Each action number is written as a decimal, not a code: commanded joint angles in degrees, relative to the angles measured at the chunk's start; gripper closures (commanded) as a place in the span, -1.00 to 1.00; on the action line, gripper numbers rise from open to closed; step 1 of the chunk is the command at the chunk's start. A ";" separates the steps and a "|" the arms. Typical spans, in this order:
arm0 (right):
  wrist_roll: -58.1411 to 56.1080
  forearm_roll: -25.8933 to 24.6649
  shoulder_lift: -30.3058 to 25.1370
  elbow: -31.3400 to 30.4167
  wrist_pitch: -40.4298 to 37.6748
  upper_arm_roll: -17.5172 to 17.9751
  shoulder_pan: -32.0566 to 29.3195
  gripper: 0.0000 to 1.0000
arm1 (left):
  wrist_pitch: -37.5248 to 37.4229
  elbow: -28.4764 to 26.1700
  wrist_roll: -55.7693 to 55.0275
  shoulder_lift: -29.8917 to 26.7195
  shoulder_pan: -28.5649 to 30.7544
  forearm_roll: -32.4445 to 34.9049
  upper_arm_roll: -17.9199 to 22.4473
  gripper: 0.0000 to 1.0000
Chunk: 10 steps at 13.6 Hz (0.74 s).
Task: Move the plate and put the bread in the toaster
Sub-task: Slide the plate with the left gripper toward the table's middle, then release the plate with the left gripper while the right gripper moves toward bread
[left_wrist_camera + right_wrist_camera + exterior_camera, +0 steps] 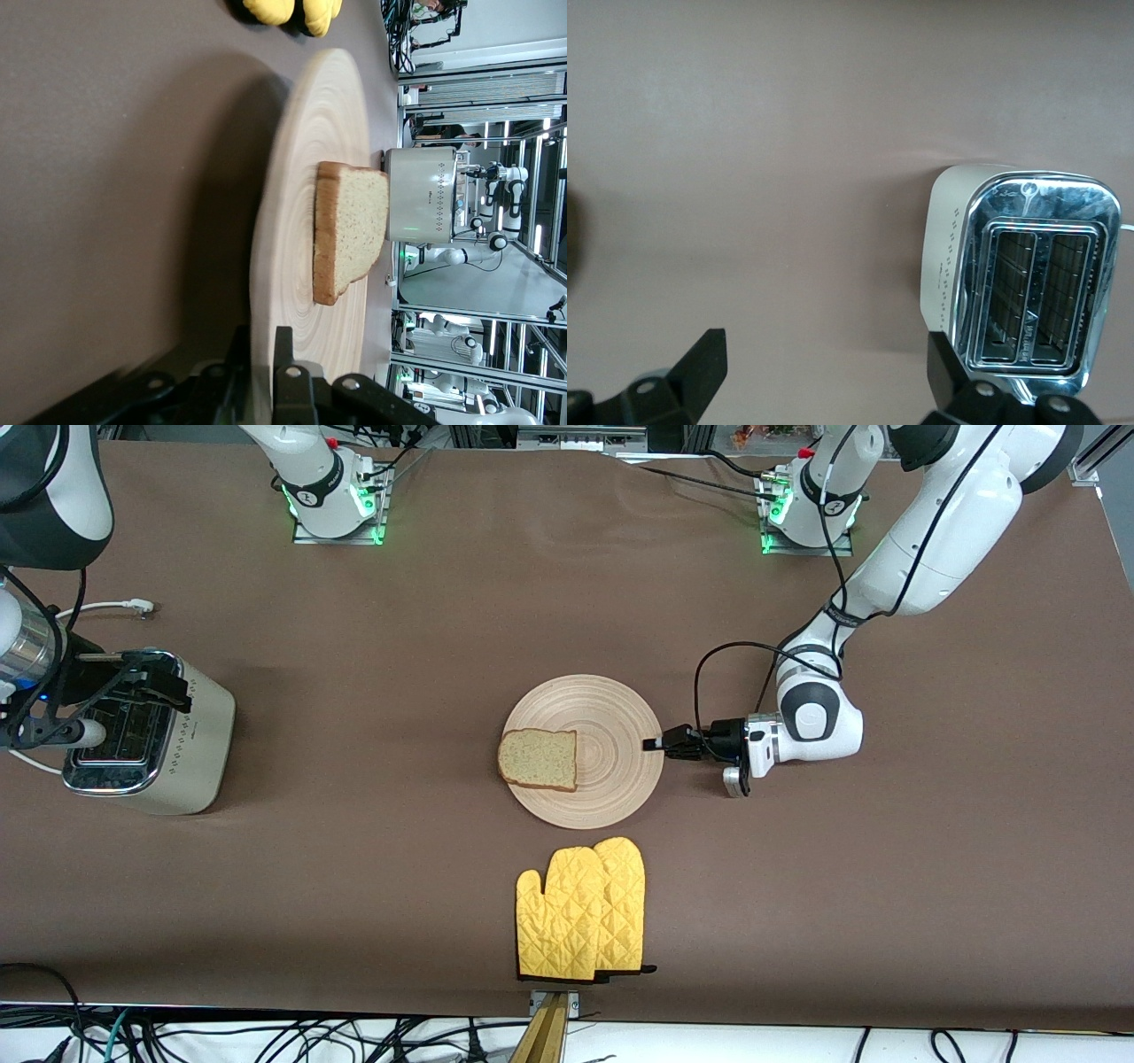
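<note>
The plate [611, 717] lies mid-table with the bread [539, 759] on it, on the part toward the right arm's end. My left gripper [657, 744] is low at the plate's rim toward the left arm's end, shut on that rim. The left wrist view shows its fingers [283, 345] clamping the plate [292, 221] edge, with the bread [350, 226] and the toaster [421, 195] past it. The toaster [190, 735] stands at the right arm's end. My right gripper [146, 682] hovers open and empty over it; the right wrist view shows the gripper [824, 354] beside the toaster's slots [1028, 283].
A pair of yellow quilted oven mitts [585, 912] lies nearer to the front camera than the plate, close to the table's edge. The toaster's white cord [97, 608] trails toward the robots' bases.
</note>
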 commanded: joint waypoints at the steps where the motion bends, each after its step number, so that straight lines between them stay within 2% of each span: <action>1: -0.12 0.85 0.58 0.19 -0.53 0.12 0.01 -1.00 | 0.08 -1.15 0.11 -3.64 1.06 -1.14 -0.08 -1.00; 3: -0.04 0.94 1.10 0.19 -0.70 0.30 1.14 -1.00 | -2.45 -0.80 -6.28 -5.05 3.16 6.90 0.01 -1.00; 6: -0.13 0.23 3.12 -0.34 -3.25 0.21 3.26 -1.00 | -19.11 2.61 -18.93 -6.19 12.11 27.97 0.10 -1.00; 8: 0.31 4.43 4.18 -0.34 -0.28 0.21 4.74 -1.00 | -27.74 6.56 -25.71 -8.30 16.69 38.80 0.19 -1.00; 10: 4.60 8.83 7.07 -0.34 2.71 0.21 7.73 -1.00 | -36.70 14.62 -34.93 -9.27 18.99 49.43 0.36 -1.00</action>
